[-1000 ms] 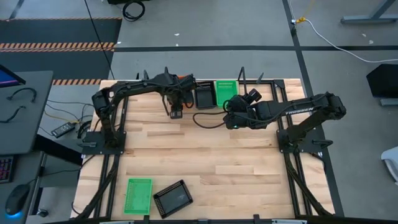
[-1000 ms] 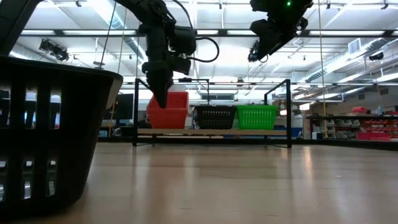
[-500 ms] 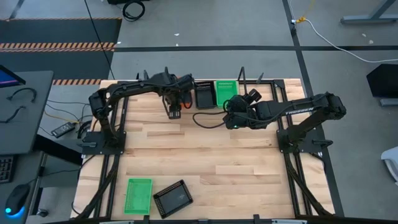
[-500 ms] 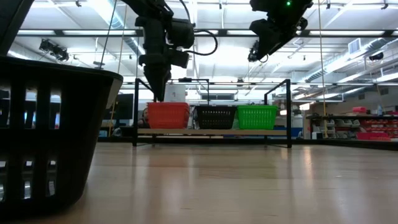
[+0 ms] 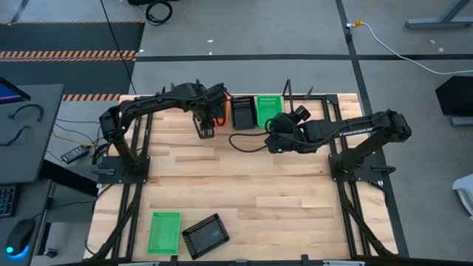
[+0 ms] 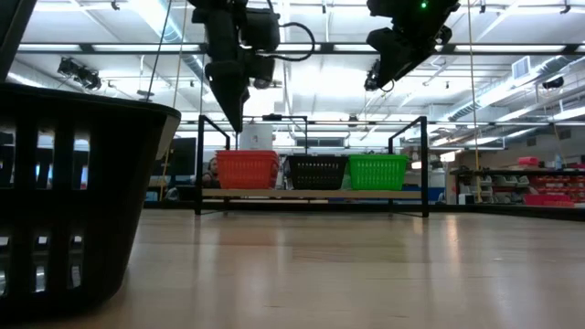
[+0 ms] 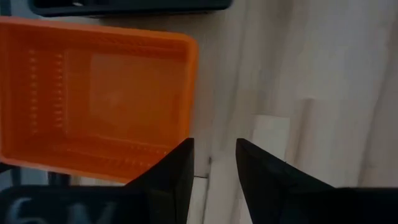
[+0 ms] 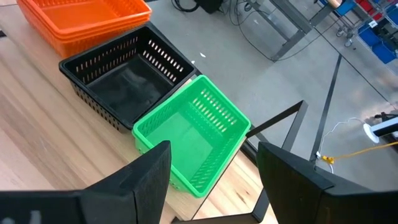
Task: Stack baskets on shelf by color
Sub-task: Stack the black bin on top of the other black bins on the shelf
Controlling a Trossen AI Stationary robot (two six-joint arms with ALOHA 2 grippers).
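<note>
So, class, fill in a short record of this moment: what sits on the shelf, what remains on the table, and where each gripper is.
Shelf: light wooden board in a black wire frame
On shelf, high view left to right: orange mesh plastic baskets, black mesh plastic basket, green mesh plastic basket
Still on table, near edge: second green basket, second black basket
Left gripper: open and empty, above the orange baskets' front edge
Right gripper: open, empty, raised in front of the shelf's green basket
</note>
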